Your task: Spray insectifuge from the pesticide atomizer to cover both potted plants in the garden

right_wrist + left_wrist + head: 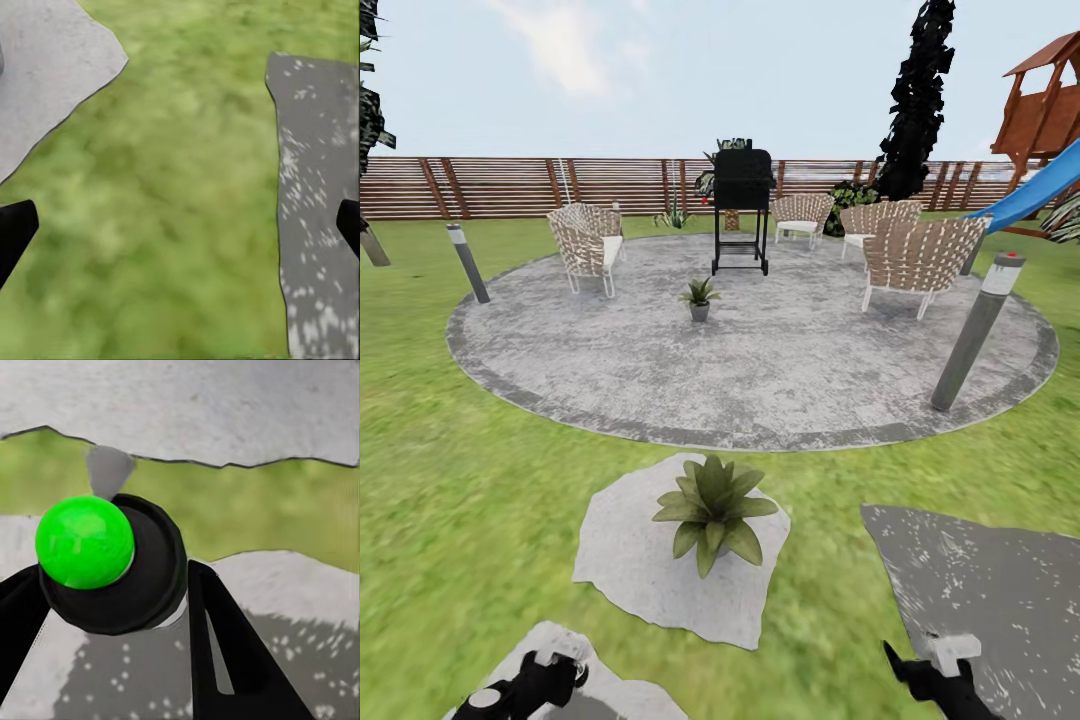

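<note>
The nearer potted plant (712, 510) stands on a pale stepping stone (630, 570) in the lawn, just ahead of me. The second potted plant (700, 298) sits in its grey pot on the round patio (790, 370). At the bottom left my left gripper (545, 680) is shut on the pesticide atomizer (558, 660). In the left wrist view the atomizer (142, 585) is a round black body with a bright green ball on it, clamped between the fingers (225, 645). My right gripper (935, 675) hangs open over grass, its fingertips (15, 229) far apart.
A dark grey stepping stone (980, 580) lies at the right. Two bollard lamps (975, 335) (467, 262) edge the patio. Wicker chairs (915, 258) and a black grill (742, 205) stand at the back before the brown fence (510, 185). A blue slide (1035, 195) is far right.
</note>
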Available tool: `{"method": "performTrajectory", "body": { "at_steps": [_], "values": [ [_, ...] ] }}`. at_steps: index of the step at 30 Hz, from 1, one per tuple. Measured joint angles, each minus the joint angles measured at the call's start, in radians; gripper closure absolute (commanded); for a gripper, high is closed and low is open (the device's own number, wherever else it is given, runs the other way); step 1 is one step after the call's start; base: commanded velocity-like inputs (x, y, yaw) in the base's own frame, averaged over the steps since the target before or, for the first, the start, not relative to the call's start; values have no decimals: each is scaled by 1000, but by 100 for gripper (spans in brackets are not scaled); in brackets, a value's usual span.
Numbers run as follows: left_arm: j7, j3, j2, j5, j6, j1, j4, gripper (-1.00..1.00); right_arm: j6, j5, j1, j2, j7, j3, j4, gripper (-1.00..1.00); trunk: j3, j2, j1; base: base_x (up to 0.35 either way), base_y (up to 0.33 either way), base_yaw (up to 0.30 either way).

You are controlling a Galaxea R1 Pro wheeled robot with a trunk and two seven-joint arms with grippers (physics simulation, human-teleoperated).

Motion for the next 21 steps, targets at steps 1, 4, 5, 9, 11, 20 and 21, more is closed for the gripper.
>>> {"method": "performTrajectory", "body": {
  "at_steps": [1, 4, 5, 9, 11, 20, 21],
  "values": [
    [33, 0, -11, 0, 0, 0, 0, 100, -28, 1, 4, 0, -40, -3, 11, -100, 0, 0, 0, 0, 0, 0],
    [134, -3, -43, -4, 1, 1, 6, 100, -100, 3, 11, -4, -102, -6, 41, -100, 0, 0, 0, 0, 0, 0],
    [143, -3, -46, -5, 2, 1, 7, 100, -109, 3, 11, -4, -108, -6, 45, -100, 0, 0, 0, 0, 0, 0],
    [173, -5, -56, -5, 1, 2, 12, 100, -121, 4, 12, -5, -117, -7, 73, -100, 0, 0, 0, 0, 0, 0],
    [175, -6, -57, -5, 0, 3, 12, 100, -122, 5, 12, -3, -119, -6, 99, -100, 0, 0, 0, 0, 0, 0],
    [173, -7, -81, -5, 76, 0, 3, 100, -123, 1, 12, 7, -124, -7, 237, -100, 0, 0, 0, 0, 0, 0],
    [174, -7, -82, -5, 125, -3, -1, 100, -123, 1, 12, 7, -124, -7, 239, -100, 0, 0, 0, 0, 0, 0]
  ]
}}
